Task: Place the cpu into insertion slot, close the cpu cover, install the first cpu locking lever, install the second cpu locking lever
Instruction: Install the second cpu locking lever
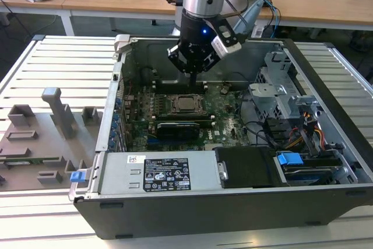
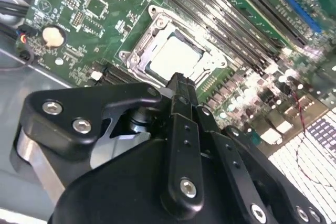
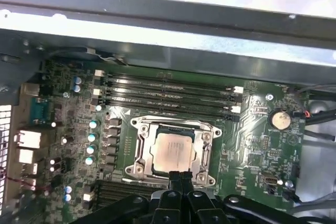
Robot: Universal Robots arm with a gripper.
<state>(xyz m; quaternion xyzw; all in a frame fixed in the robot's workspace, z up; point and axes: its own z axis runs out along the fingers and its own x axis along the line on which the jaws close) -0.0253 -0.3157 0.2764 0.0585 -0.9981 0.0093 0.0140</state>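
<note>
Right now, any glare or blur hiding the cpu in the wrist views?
First wrist view: the case wall is washed out by glare, the cpu reads clearly. Second wrist view: the cpu top is glary pale, the claw looms dark in front, and the board's far corner is blown out.

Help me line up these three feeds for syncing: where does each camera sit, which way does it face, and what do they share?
Exterior view: off the arm, looking down into the open computer case; the arm and gripper hang above the cpu.
First wrist view: on the arm, facing the motherboard; the gripper, jaws together, shows near the cpu.
Second wrist view: on the arm, behind the gripper, looking obliquely along it at the cpu under the cpu cover.
Shared: all three show the cpu seated in its socket.
</note>
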